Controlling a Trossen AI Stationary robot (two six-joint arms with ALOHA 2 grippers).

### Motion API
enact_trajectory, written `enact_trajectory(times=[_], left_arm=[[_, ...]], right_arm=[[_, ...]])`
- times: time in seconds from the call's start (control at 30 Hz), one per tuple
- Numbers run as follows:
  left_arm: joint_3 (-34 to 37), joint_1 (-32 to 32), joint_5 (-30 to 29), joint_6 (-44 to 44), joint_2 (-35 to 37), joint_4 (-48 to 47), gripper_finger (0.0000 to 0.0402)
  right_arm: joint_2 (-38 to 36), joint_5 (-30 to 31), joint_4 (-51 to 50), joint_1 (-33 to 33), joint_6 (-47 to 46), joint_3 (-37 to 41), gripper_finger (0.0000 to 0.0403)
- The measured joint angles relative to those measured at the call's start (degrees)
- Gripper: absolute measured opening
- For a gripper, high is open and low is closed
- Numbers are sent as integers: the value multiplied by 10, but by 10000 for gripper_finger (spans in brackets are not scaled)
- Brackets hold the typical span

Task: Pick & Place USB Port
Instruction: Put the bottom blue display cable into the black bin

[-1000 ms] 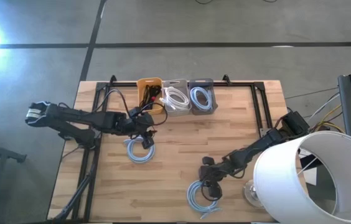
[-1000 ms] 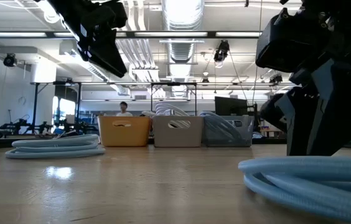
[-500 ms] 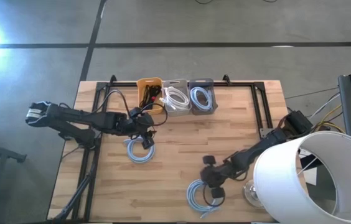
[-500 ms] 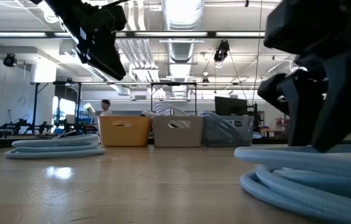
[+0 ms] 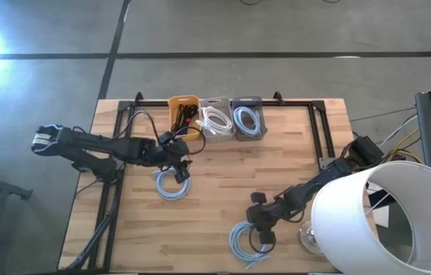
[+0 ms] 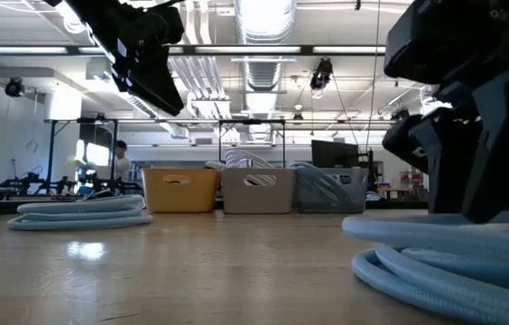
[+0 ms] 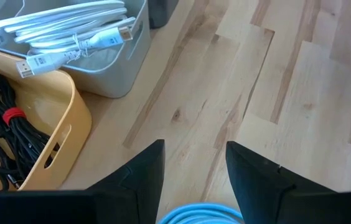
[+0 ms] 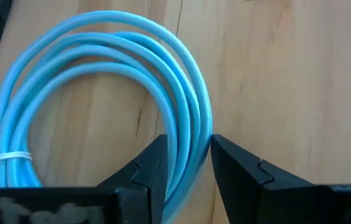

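- The near cable [image 8: 101, 93] is a pale blue coil of several loops, bound with a thin white tie on one side. It lies flat on the table [image 5: 277, 153] at the front edge, right of centre [image 5: 247, 241].
- The right gripper [image 8: 187, 168] is down on this coil. Its fingers [image 8: 147, 168] stand a narrow gap apart, one on each side of the bundle of strands, which run between them. The strands fill that gap and touch the fingers.
- In the low view the coil [image 6: 453, 257] rests on the wood with the right gripper [image 6: 471, 135] standing on top of it.
- A second blue coil [image 5: 172, 183] lies flat on the left half of the table, well apart from the first.
- The left gripper [image 7: 191, 180] hangs above that second coil, clear of it. Its fingers [image 7: 141, 177] are parted with nothing between them, and only the top of the blue loop [image 7: 200, 214] shows below.
- At the back edge three bins stand in a row, touching: a yellow bin [image 5: 183, 107] with black cable, a white bin [image 5: 215, 116] with white cable, and a grey bin [image 5: 248, 116] with a blue coil.
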State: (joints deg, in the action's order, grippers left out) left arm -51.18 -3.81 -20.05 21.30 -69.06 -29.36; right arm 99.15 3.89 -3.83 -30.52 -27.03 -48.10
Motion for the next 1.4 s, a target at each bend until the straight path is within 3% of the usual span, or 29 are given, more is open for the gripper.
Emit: enact_trajectory(times=[0.23,0.47,0.9,1.2,1.4], left_arm=[[0,0,0,0,0,1,174],[0,0,0,0,0,3,174],[0,0,-1,-1,0,3,175],[0,0,-4,-3,0,5,175],[0,0,-6,-11,0,19,174]], right_arm=[[36,-27,25,0,-2,0,119],[60,-13,29,0,13,-5,109],[40,25,16,24,63,-5,18],[-38,27,-29,61,129,-1,15],[-126,133,-130,109,193,-1,14]])
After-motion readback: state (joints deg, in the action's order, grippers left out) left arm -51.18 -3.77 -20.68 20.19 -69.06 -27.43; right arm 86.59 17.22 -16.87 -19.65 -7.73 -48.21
